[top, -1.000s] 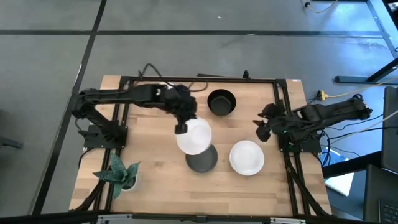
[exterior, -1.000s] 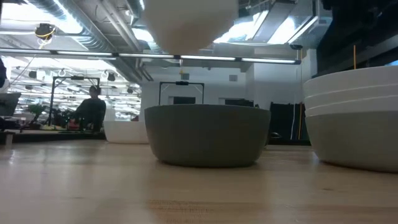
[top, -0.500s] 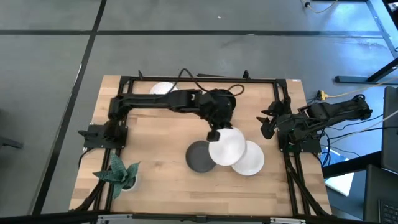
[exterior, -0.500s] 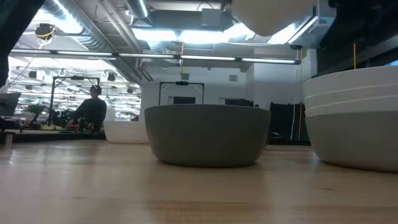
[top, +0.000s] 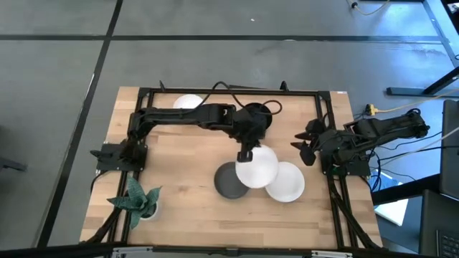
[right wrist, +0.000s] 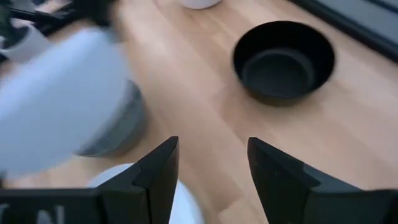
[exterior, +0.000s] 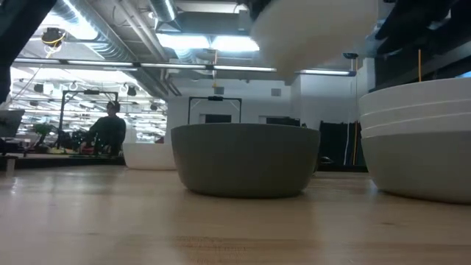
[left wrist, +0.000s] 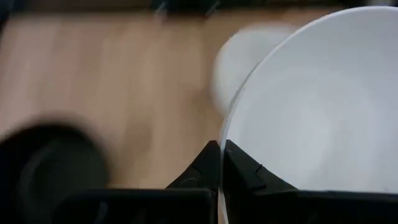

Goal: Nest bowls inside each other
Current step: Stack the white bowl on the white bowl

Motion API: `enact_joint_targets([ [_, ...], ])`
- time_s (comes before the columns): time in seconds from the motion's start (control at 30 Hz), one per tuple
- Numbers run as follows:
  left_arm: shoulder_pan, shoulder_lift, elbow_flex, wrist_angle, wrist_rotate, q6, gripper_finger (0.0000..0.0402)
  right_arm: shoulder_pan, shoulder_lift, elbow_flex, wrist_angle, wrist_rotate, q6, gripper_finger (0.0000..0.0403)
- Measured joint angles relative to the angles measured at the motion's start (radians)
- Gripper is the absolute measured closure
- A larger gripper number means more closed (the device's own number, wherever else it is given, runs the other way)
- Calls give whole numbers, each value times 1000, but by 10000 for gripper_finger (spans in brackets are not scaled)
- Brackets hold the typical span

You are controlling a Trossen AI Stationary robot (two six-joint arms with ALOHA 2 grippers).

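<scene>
My left gripper (top: 246,153) reaches over the middle of the table, shut on a white bowl (top: 258,167) that hangs in the air between the dark grey bowl (top: 229,180) and a stack of nested bowls, white on top (top: 288,183). In the low view the held bowl (exterior: 313,33) hangs tilted above the dark grey bowl (exterior: 245,158) and the stack (exterior: 419,140). A glossy black bowl (right wrist: 284,59) stands toward the far edge, partly under the left arm. Another white bowl (top: 188,102) rests at the far edge. My right gripper (top: 304,150) waits open at the right side. My left gripper (left wrist: 221,148) pinches the white bowl's rim (left wrist: 222,132), one finger inside the bowl and one outside. The fingers come from above, slanting down from the far side. The bowl is lifted clear of the table and hangs tilted below the fingers.
A small green potted plant (top: 138,200) stands at the near left corner. A black frame (top: 229,92) runs around the table's edges. Bare wood lies to the left of the dark grey bowl. People and desks show in the room beyond.
My left gripper has carried the white bowl from above the dark grey bowl toward the table's right, beside the stack. In the last half second the bowl has come down a little and tipped. The dark grey bowl and the stack have stayed where they were.
</scene>
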Motion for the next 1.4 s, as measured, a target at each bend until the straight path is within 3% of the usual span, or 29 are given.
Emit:
enact_joint_targets([
  [0.1,15,22,-7,-16,-63,-35,401,-1,33,0,57,-50,-1,210],
  [0.3,45,64,-7,7,-30,-72,402,-19,134,0,188,-152,-79,210],
  [0.63,59,89,-7,-16,-25,-106,401,-107,168,2,232,-205,-60,210],
  [1.2,60,88,-7,-29,-48,-128,401,-186,342,2,288,-290,-107,210],
  [1.3,60,88,-7,-33,-48,-127,401,-186,354,2,298,-290,-106,221],
  [1.4,60,88,-7,-39,-37,-127,401,-187,356,2,299,-289,-100,258],
])
